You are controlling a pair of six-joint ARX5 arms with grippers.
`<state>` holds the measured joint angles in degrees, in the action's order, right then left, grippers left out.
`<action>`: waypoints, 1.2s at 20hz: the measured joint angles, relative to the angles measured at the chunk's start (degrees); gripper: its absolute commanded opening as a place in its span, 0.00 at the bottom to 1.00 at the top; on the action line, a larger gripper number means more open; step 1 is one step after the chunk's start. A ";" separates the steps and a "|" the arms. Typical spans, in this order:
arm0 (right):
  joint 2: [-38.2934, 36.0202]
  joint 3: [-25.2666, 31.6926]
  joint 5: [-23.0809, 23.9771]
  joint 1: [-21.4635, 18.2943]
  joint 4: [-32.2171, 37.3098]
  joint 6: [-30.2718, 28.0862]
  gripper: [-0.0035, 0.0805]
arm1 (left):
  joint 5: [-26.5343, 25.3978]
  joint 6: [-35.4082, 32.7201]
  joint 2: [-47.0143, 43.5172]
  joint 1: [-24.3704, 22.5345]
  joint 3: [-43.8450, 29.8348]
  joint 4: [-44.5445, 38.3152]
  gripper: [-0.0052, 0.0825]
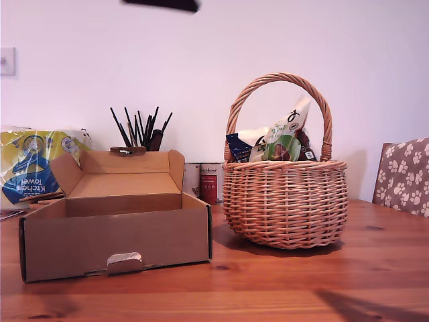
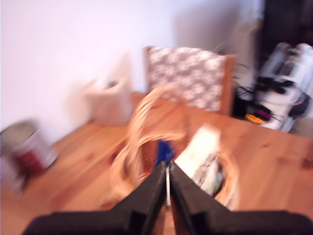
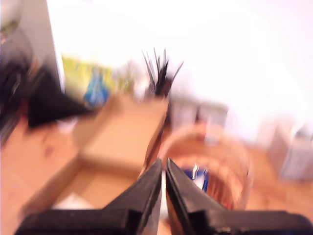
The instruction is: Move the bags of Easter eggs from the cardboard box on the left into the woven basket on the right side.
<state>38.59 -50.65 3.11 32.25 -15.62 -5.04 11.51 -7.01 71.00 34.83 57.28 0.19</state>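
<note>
The woven basket (image 1: 285, 201) stands on the table at the exterior view's right. A green-and-white bag (image 1: 285, 137) and a dark blue bag (image 1: 238, 144) of Easter eggs stick up out of it. The cardboard box (image 1: 114, 241) sits at the exterior view's left with its lid flap back; its front wall hides the floor. My first gripper (image 2: 167, 183) is shut and hangs above the basket (image 2: 146, 161), with nothing between its fingers. My second gripper (image 3: 164, 171) is shut too, high over the box (image 3: 122, 142) and the basket (image 3: 210, 161). Both wrist views are blurred. A dark arm part (image 1: 161, 4) shows at the exterior view's top.
A yellow-blue kitchen towel pack (image 1: 30, 168) lies behind the box. A pot of dark sticks (image 1: 144, 131) and tins (image 1: 208, 181) stand by the wall. A paw-print chair back (image 1: 405, 178) is at the exterior view's right edge.
</note>
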 measured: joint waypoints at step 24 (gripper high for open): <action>0.31 12.41 -13.09 -13.40 9.09 2.23 0.03 | -3.06 5.11 -36.61 -14.21 -26.01 8.46 0.03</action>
<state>38.89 -38.24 -9.98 18.85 -6.52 -2.81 8.45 -1.89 34.39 20.62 31.27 8.64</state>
